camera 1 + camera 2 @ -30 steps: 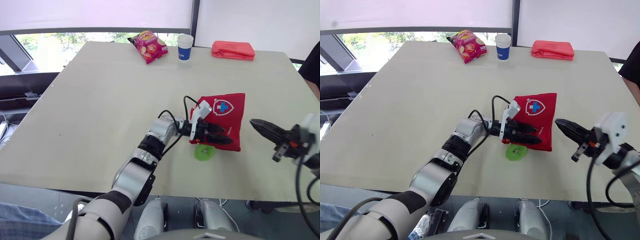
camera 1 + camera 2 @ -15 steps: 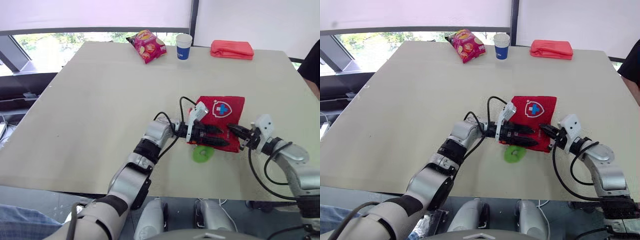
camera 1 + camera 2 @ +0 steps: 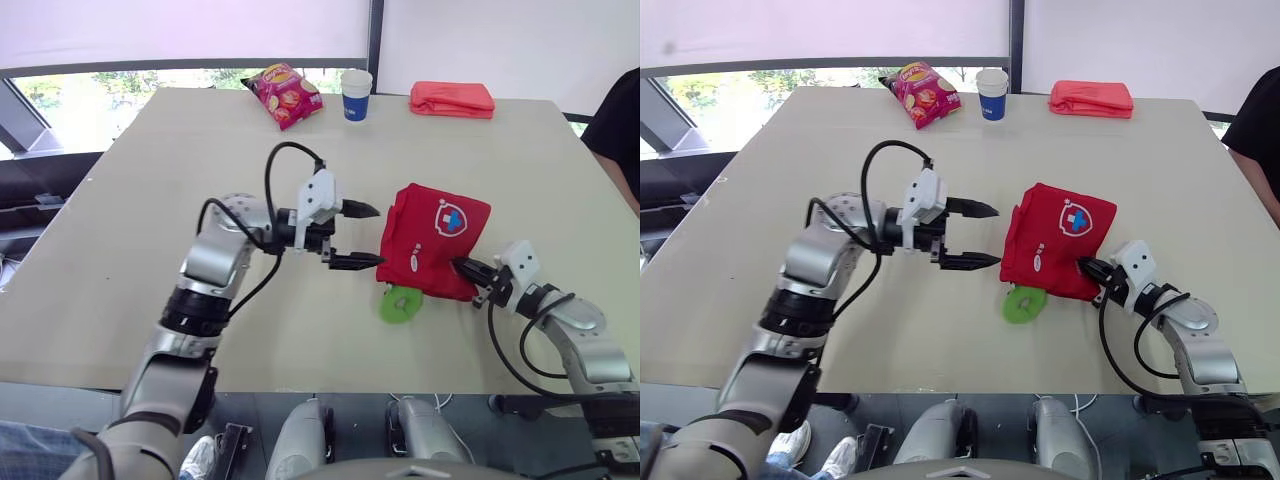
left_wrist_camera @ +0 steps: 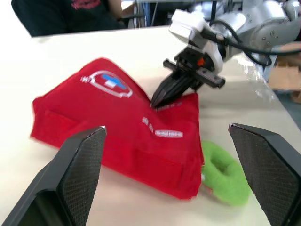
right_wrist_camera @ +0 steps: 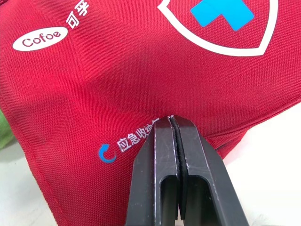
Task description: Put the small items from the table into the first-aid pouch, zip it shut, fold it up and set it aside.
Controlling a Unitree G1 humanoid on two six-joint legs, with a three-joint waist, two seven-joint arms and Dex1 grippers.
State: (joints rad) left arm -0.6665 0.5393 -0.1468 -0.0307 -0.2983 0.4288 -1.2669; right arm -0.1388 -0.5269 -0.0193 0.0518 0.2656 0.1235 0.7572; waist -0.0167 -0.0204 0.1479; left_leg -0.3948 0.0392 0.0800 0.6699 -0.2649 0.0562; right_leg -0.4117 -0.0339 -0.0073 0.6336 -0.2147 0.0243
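Your left pincer (image 3: 378,236): apart, drawing back from pouch | right pincer (image 3: 460,265): together, pressing pouch (image 3: 430,235) edge, seemingly steadying it | ring unloaded.

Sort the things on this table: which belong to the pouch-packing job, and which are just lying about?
Job: red fabric first-aid pouch; green soft ring.
Lying about, along the far edge: pink crisp bag; white-and-blue paper cup; folded coral-red fabric item.

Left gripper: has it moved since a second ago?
Yes. The left gripper has pulled back toward the robot's left: it was right by the green ring, and now stands open, clear of the first-aid pouch.
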